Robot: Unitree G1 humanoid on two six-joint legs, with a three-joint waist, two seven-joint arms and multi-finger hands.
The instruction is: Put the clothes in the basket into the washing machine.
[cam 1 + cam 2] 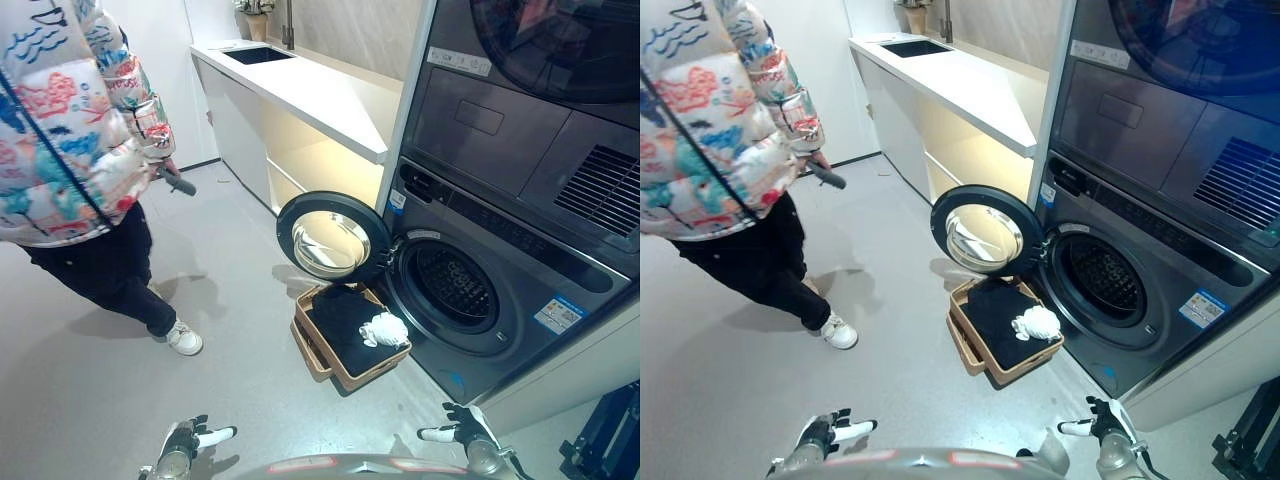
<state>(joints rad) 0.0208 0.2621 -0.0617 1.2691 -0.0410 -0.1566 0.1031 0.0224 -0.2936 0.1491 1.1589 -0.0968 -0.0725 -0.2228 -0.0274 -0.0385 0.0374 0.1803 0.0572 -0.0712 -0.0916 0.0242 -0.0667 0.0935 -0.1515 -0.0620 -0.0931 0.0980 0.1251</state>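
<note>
Task not begun. Basket (347, 340) sits on the floor well ahead of both robot hands, dark and white clothes (384, 329) inside (washing machine (455, 285) door open). Left robot hand (190, 438) and right robot hand (455, 425) are relaxed and empty.

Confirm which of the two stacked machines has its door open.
The lower one, the washing machine: its round door is swung out to the left and the drum shows. The upper machine has its dark door closed. The basket sits right below the open door.

Tan basket (320, 357), black and white clothes (352, 318), dark grey washing machine (500, 290).
</note>
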